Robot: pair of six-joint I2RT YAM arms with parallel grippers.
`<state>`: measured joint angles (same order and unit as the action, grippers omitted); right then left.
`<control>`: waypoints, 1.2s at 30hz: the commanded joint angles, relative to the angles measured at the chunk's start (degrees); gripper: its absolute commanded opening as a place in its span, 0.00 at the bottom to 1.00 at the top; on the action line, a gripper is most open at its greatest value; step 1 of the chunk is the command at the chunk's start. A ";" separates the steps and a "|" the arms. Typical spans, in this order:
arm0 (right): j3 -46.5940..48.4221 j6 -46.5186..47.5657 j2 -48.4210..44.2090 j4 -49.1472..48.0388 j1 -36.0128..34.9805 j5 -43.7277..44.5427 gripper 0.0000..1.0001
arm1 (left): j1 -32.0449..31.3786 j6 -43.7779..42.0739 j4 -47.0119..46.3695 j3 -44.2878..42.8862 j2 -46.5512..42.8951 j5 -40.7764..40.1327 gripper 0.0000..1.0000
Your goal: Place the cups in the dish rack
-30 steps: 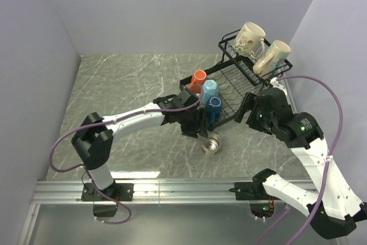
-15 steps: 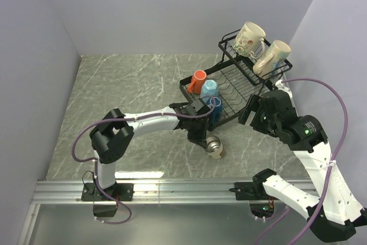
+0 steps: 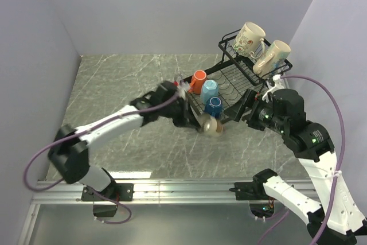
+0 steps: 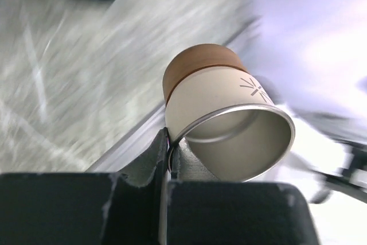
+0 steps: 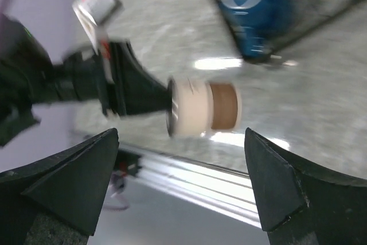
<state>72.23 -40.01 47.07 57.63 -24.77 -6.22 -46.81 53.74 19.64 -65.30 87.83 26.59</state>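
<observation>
My left gripper [image 3: 198, 123] [image 4: 169, 142] is shut on the rim of the small steel cup [image 3: 211, 125] [image 4: 223, 104]. The cup is pale with a brown base band and hangs tipped on its side above the table, just in front of the black dish rack [image 3: 235, 87]. An orange mug [image 3: 198, 77], a light blue mug [image 3: 209, 90] and a dark blue mug [image 3: 214, 106] [image 5: 252, 10] sit at the lower tray's left end. Two cream mugs [image 3: 250, 38] [image 3: 272, 55] rest in the upper basket. My right gripper [image 3: 249, 109] [image 5: 181, 135] is open, facing the held cup [image 5: 203, 107] from the right.
The marble-patterned table [image 3: 126, 84] stretches left of the rack. Lilac walls [image 3: 34, 55] close in the left, back and right sides. A metal rail [image 3: 172, 187] runs along the near edge. Purple cables [image 3: 330, 93] loop from both arms.
My left gripper closed on the steel cup's rim and lifted it off the table, tipping it sideways toward the rack. The right arm shifted only slightly and stayed open.
</observation>
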 commanded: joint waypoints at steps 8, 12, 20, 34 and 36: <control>-3.31 -10.16 5.84 -25.53 1.40 -26.38 0.97 | 13.84 18.22 -37.28 9.83 -19.71 19.38 0.00; -5.69 -17.18 7.24 -34.40 1.40 -30.78 0.97 | 15.43 21.75 -44.92 13.87 -22.26 20.52 0.00; -14.55 -33.19 8.30 -57.53 1.22 -37.11 0.97 | 15.52 29.58 -57.77 19.68 -25.87 17.80 0.00; -18.18 -41.82 8.56 -65.63 1.31 -39.31 0.94 | 15.43 26.78 -54.98 18.81 -25.16 13.93 0.00; -17.47 -42.52 9.44 -66.32 1.31 -39.75 0.87 | 15.43 24.32 -51.13 18.45 -25.86 13.06 0.00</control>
<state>54.00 -80.07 55.64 -4.47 -23.68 -43.75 -31.20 81.71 -33.15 -44.69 63.94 41.87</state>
